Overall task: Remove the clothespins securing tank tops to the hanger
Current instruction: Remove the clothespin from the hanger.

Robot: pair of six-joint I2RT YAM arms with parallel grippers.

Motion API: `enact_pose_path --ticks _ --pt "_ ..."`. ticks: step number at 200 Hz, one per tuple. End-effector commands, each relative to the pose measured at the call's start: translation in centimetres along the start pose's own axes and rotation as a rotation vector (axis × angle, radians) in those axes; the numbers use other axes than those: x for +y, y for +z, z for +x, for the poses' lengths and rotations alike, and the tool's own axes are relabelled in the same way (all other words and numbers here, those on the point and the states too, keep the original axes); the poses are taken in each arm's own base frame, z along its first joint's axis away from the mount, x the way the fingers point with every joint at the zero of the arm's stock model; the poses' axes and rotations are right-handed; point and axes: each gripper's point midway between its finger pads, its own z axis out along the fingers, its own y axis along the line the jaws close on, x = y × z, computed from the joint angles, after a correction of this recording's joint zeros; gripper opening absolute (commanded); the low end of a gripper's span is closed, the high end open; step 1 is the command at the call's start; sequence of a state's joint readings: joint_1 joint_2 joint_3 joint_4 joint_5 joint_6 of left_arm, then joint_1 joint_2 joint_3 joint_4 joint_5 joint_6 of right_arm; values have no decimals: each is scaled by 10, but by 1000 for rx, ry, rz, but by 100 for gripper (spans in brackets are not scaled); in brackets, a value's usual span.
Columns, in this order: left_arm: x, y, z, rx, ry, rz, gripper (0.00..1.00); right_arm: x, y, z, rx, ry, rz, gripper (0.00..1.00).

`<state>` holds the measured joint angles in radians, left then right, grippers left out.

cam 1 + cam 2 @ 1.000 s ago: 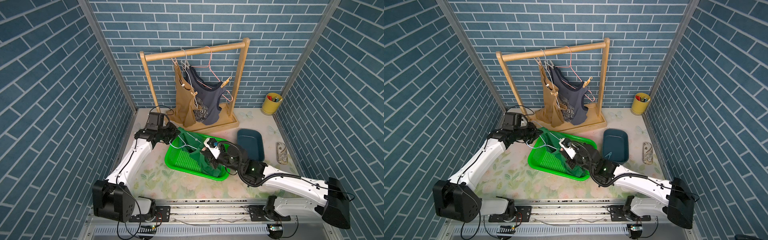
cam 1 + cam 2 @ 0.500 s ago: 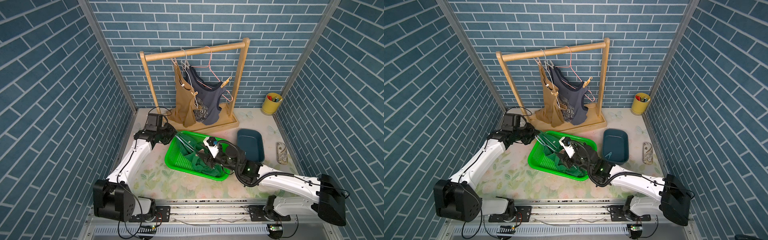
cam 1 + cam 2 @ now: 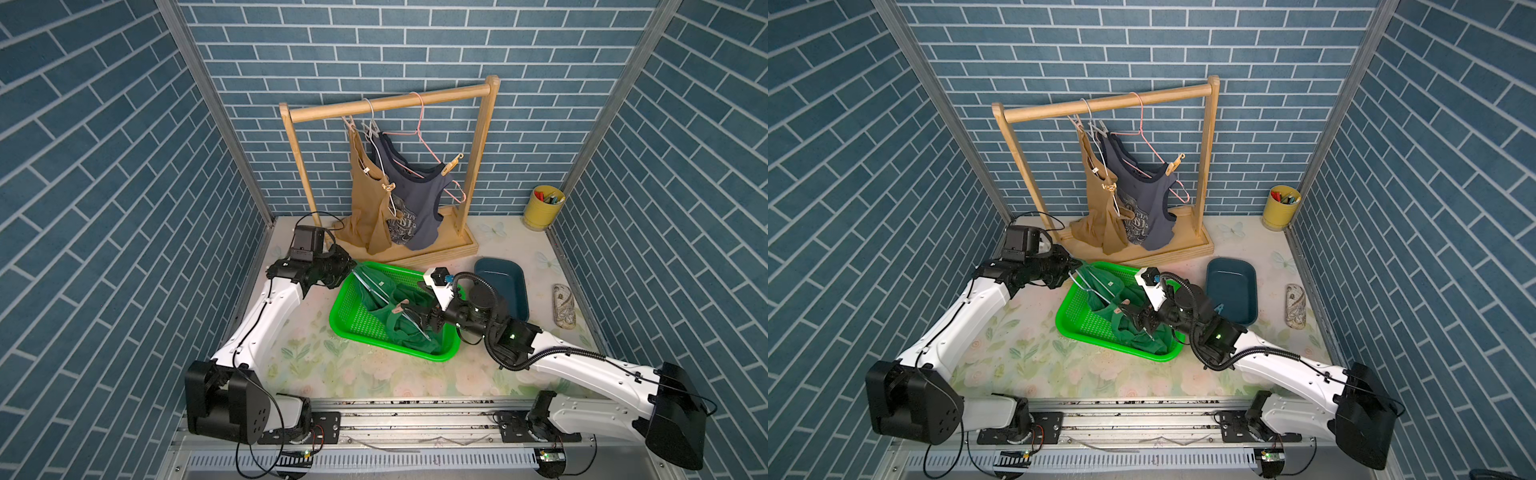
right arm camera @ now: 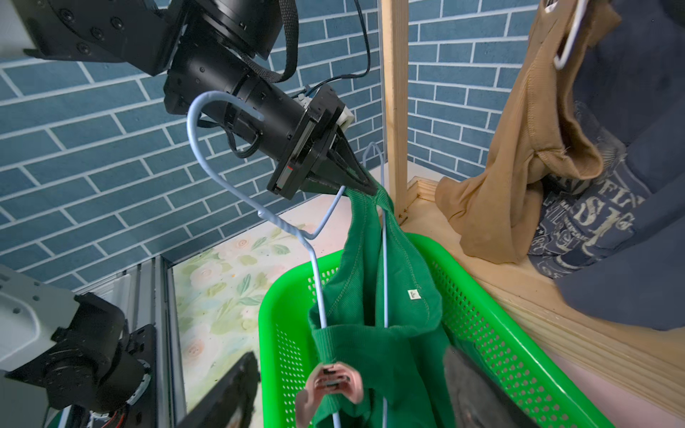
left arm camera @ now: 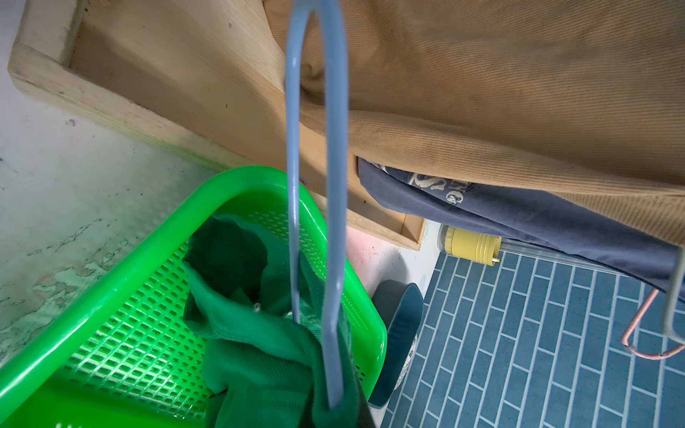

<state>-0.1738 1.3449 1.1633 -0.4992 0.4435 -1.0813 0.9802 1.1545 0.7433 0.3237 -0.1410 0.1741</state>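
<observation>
Right gripper gapes open just before the pink pin; left gripper pinches the green top. Next, probably: squeeze, pull.

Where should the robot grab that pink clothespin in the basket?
Probably squeeze the pink clothespin by its two flared tail ends, coming from the right gripper side: those tails face that open gripper, while the nose clamps the green tank top onto the hanger wire.
</observation>
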Motion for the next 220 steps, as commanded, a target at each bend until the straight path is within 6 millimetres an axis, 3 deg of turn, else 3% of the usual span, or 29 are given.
enact_pose_path --ticks 1,40,94,126,168,208,220 --pt "-17 -14 -1 -5 18 56 0 8 7 9 17 70 -64 79" --pt "-20 -15 -1 -3 10 71 0 10 16 15 27 90 -85 76" --pt "-20 -13 -1 -4 10 75 0 7 18 16 5 107 -79 57" --pt "-21 -13 -2 -8 14 82 0 7 21 20 15 121 -82 51" --pt "-23 -16 -3 -15 16 87 0 6 21 19 11 121 -74 49" --pt "-22 -16 -4 -19 14 85 0 5 19 17 -1 127 -69 26" --pt "-22 -16 -4 -20 14 86 0 5 19 18 4 127 -70 25"
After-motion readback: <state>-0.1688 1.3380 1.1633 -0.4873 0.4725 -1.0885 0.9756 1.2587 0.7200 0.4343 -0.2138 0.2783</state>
